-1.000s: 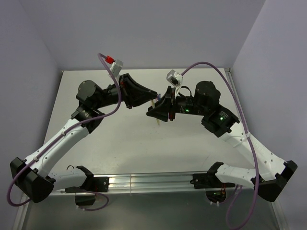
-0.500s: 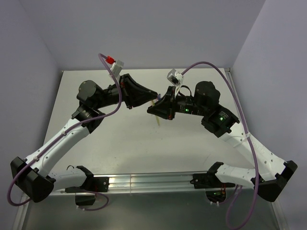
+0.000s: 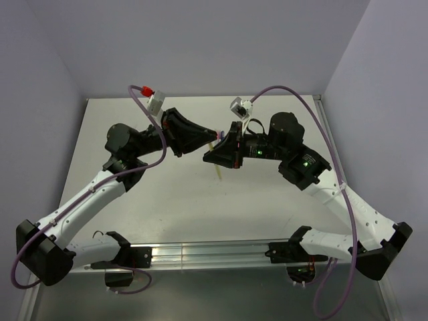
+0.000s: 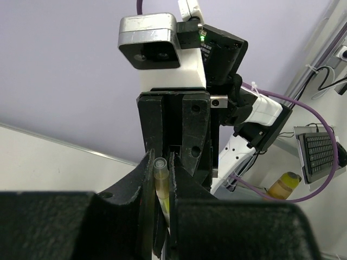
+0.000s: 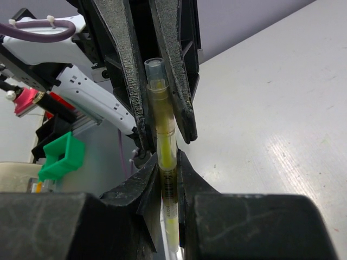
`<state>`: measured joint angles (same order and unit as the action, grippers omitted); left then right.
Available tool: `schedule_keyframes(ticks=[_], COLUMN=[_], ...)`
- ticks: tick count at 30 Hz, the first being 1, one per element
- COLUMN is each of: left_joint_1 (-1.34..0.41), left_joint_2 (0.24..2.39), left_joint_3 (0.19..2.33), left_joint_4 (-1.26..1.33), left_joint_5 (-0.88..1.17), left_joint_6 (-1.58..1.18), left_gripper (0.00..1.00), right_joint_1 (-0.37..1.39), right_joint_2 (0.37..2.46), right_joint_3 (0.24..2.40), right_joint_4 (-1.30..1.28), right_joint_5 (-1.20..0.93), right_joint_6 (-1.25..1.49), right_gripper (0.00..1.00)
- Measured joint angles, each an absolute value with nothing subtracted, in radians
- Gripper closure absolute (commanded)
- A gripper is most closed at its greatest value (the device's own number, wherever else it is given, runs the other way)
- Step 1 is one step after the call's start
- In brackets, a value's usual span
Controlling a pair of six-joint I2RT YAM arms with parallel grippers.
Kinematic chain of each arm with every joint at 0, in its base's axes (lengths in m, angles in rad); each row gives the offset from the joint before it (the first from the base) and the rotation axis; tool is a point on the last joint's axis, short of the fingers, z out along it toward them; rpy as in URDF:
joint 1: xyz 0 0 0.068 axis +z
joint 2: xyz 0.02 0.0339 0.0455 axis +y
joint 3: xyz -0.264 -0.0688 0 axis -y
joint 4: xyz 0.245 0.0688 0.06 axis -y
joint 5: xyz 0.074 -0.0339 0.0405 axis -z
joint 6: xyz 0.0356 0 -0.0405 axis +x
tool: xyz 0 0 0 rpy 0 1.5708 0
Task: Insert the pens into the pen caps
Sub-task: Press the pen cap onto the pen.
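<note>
One yellow pen (image 5: 165, 162) is held in the air over the middle of the table. My right gripper (image 5: 168, 179) is shut on its barrel. Its upper end sits in a translucent yellowish pen cap (image 5: 155, 81), which lies between the fingers (image 5: 126, 70) of my left gripper. In the left wrist view my left gripper (image 4: 161, 176) is shut on that cap (image 4: 160, 172), with the right gripper's body (image 4: 179, 124) right behind it. From above, the left gripper (image 3: 215, 134) and right gripper (image 3: 208, 158) meet tip to tip, and the pen's lower end (image 3: 218, 171) hangs below them. Something pink and blue shows behind the gripper tips.
The grey table (image 3: 167, 200) has a metal rail (image 3: 200, 253) along its front edge and purple walls behind and beside it. Purple cables (image 3: 314, 107) loop over both arms. A green clip (image 5: 59, 157) and a keyboard (image 4: 320, 157) lie beyond the table.
My left wrist has swung a little to the left and the right gripper has hardly moved. The left gripper stays shut on the cap, and the right gripper has closed on the pen.
</note>
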<state>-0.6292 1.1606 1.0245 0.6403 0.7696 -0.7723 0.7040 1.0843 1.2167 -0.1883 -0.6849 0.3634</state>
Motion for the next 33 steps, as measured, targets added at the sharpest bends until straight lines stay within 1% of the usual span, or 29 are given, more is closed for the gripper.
schedule_keyframes(ticks=[14,19,33], left_joint_1=[-0.656,-0.670,-0.704], left_joint_2=[1.148,1.148,1.149], left_joint_3=[1.005,1.004,1.006], left_joint_4=[0.738,0.771,0.801], left_joint_5=[0.776,0.788,0.791], left_joint_6=[-0.773,-0.774,-0.745], left_gripper=[1.00,1.00,1.00], right_joint_1=[0.676,0.660,0.629], right_joint_2=[1.093,1.101,1.131], right_joint_3=[1.217,1.217,1.217], right_joint_4=[-0.119,-0.081,0.003], right_joint_5=[-0.826,-0.906,-1.058], right_joint_6=[0.405,0.431,0.475], right_gripper=[1.00,1.00,1.00])
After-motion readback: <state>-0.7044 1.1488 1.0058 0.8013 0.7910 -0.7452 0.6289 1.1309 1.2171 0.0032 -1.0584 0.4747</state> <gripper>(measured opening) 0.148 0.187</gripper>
